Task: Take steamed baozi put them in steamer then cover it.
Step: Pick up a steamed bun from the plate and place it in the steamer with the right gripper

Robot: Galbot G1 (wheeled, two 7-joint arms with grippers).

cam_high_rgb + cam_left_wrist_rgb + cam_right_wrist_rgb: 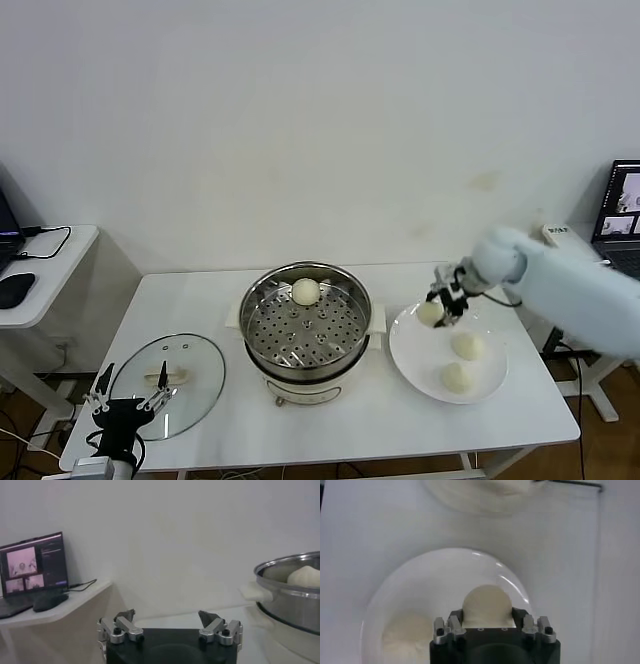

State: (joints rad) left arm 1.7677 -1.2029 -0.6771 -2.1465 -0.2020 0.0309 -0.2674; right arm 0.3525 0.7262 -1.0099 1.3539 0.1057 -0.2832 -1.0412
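On the white table point(200, 300), at centre, steamer point(306, 325) uncovered, with one baozi point(305, 291) on its perforated tray. Nearer the left edge, cover point(168, 385) lying flat. Beside the steamer, plate point(495, 385) bearing two buns. Above its rim, right gripper point(440, 308) clamping third bun point(430, 313). Down at table's front-left corner, left gripper point(128, 400) spread wide, holding nothing.

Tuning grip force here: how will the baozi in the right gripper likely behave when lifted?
The baozi in the right gripper looks puffy and smooth, so probably soft, light and easily dented. Its domed shape fills the gap between the fingers and might slip or roll if released on the white plate.
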